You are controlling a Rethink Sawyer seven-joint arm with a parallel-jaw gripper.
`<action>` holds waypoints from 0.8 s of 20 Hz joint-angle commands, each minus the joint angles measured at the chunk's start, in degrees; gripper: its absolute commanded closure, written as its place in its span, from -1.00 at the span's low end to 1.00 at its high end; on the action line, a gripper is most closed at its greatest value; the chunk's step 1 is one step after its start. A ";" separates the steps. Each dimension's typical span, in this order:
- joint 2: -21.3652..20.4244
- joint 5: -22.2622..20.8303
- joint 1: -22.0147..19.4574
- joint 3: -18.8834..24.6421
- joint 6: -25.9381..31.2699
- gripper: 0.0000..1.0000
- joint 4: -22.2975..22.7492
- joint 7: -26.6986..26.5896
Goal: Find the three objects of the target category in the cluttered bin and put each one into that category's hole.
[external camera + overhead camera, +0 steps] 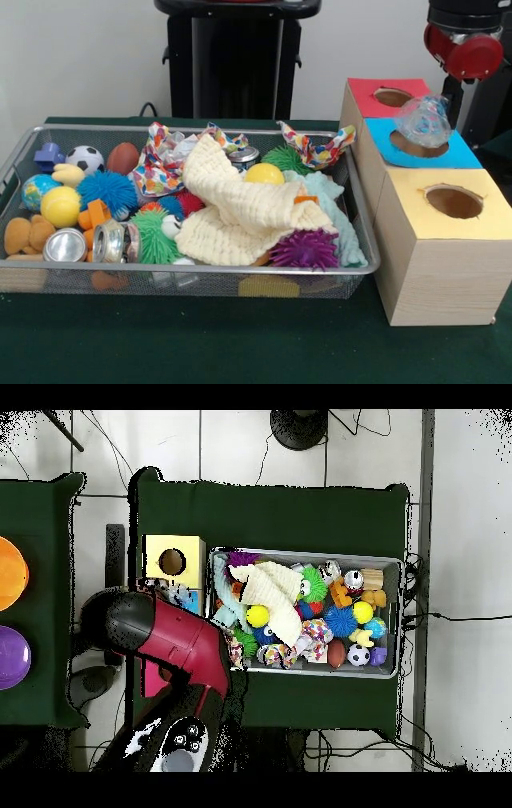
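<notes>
My claw is showing — nearly closed. A clear speckled ball (423, 120) is held in it above the blue box's hole (416, 146). Wire bin (362, 232) w/ clutter is resting on green cloth (200, 344) — white wall (80, 56) behind.

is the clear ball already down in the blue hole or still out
Still out. The clear ball is held in my claw above the blue box, over its hole, all of it showing above the rim.

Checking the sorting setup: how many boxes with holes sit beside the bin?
3, in a row: the yellow-topped box nearest the camera, the blue-topped box in the middle with a clear ball over its hole, and the red-topped box farthest. None seems hidden.
</notes>
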 commanded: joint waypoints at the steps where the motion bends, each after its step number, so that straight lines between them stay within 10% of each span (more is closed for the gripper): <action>1: 2.76 1.05 -1.42 8.01 -0.28 1.00 6.87 7.58; 16: 7.13 -4.81 1.77 2.28 1.45 1.00 3.45 9.68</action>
